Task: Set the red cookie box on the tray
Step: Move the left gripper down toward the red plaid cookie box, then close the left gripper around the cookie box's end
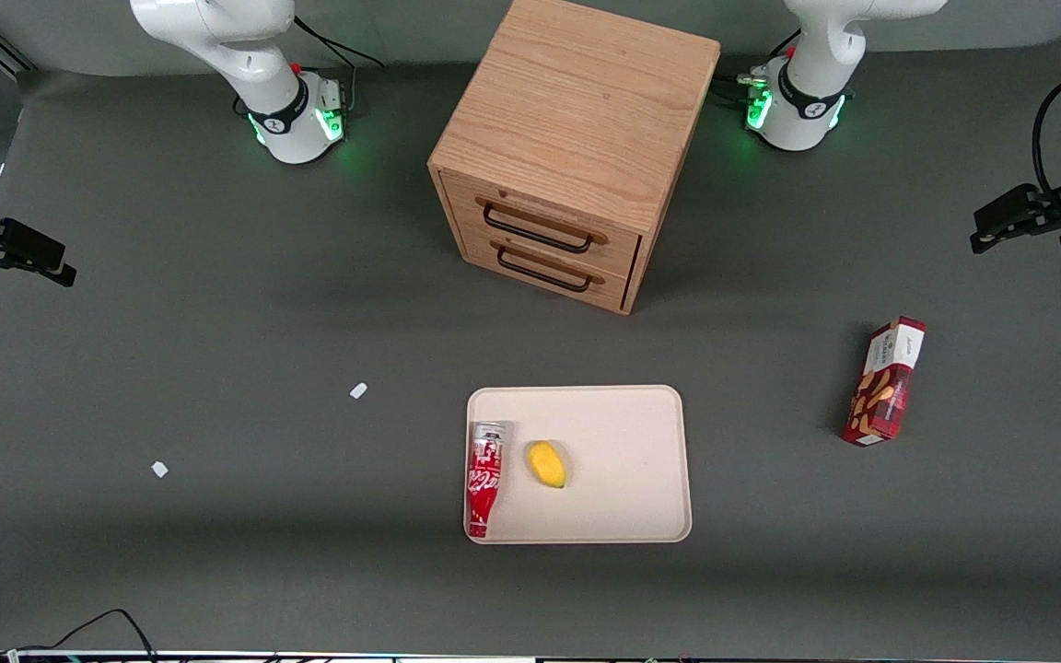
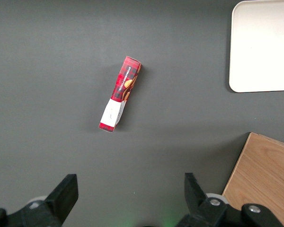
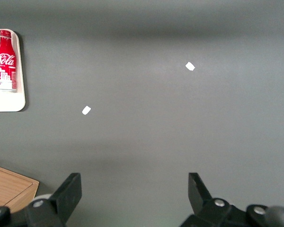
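The red cookie box (image 1: 886,381) is dark red with a white end panel and tan cookie pictures. Near it, the tray (image 1: 627,433) is cream-beige on the dark grey bench (image 1: 217,368); the black pincer (image 2: 131,195) hangs spread above the box.

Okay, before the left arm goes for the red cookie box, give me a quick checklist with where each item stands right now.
1. Gripper open: ok, jaws spread wide with nothing between them.
2. Red cookie box free to grasp: ok, it lies alone on the table toward the working arm's end, nothing touching it.
3. Gripper lined up over the box: not ok, it is above the table, clear of the box.
4. Room on the tray: ok, the drink bottle and a yellow fruit sit toward the parked arm's end of it; the rest is bare.
5. Wooden cabinet drawers shut: ok.
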Controlling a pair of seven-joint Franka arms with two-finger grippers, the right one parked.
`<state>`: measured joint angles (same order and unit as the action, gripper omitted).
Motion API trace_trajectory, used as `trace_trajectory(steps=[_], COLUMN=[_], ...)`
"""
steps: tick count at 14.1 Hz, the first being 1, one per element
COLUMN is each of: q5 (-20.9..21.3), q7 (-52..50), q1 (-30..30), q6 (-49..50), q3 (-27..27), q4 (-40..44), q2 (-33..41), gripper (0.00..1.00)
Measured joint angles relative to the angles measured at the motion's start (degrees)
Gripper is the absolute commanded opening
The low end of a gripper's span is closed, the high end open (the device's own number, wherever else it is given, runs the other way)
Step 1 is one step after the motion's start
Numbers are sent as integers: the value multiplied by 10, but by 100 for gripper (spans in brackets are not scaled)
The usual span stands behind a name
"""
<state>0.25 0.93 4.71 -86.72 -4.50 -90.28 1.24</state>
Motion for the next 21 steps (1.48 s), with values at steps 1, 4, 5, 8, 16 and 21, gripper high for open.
trace_trajectory(steps=[1,4,5,8,16,21], q5=[0,0,0,0,50,53], q7=[-1,-3,-3,-2,113,170], q1=[0,0,-1,-1,-4,-11], q6=[0,1,0,1,-121,-300], q3=[1,1,1,1,1,-2], q4=[0,0,-1,-8,-101,-215], q2=[0,0,0,-2,-52,-80], gripper=[100,100,100,100,100,100])
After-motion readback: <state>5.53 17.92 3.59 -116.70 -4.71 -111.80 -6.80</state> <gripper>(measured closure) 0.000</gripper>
